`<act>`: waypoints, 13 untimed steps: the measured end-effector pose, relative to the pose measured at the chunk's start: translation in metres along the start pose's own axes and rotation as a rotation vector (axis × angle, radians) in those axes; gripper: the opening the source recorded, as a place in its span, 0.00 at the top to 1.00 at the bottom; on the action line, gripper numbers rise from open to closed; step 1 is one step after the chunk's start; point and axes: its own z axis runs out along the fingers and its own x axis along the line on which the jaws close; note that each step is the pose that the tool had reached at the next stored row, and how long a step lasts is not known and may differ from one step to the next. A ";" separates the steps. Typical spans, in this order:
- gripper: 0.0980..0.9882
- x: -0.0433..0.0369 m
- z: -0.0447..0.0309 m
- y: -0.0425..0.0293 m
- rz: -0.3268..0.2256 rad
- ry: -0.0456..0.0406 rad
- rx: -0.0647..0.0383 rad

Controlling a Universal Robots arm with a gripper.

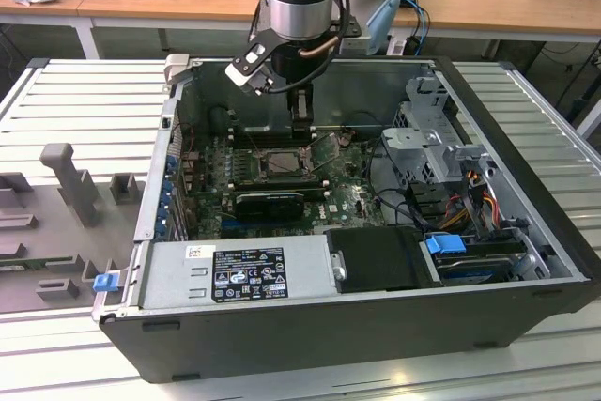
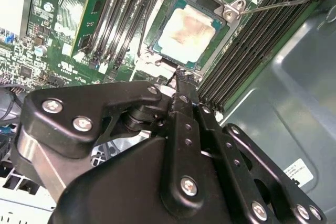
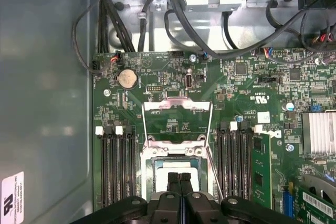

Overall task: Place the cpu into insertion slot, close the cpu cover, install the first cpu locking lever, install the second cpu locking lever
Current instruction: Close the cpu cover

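Plainly, the cpu (image 2: 186, 30) is seated in the insertion slot (image 3: 148, 169). It is a thin, flat square with a pale silvery-beige face, matte and smudged with a warmer stain across the middle. The slot's silver metal rim frames it on every side. The cpu cover (image 3: 177, 106), a thin stamped silver frame, is swung open on the side of the slot where the fingers are, and the green board shows through its square cut-out. One locking lever (image 2: 278, 2), a slim bare wire rod, stands clear of the slot and slants out over the long black ribbed memory slots (image 3: 118, 166). The gripper (image 3: 179, 178) is black, with bolted linkage plates. Its two narrow fingers are pressed flat together with nothing between them. Their tips hang over the slot's edge on the cover's side, just beside the cpu; whether they touch the rim cannot be told. The glossy green motherboard (image 3: 247, 87) carries a round silver coin cell (image 3: 126, 78) and a finned heat sink (image 3: 318, 132). A printed black-and-white sticker (image 1: 249, 274) sits on the grey power supply, and a white label (image 3: 11, 195) on the smooth grey case wall.
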 end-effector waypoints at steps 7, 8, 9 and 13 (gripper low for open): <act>0.99 0.0001 0.0001 0.0018 0.000 0.0000 0.000; 0.99 0.0001 0.0002 0.0021 0.000 0.0000 0.000; 0.99 0.0001 0.0002 0.0026 0.000 0.0000 0.000; 0.99 0.0002 -0.0002 0.0036 0.000 -0.0002 0.000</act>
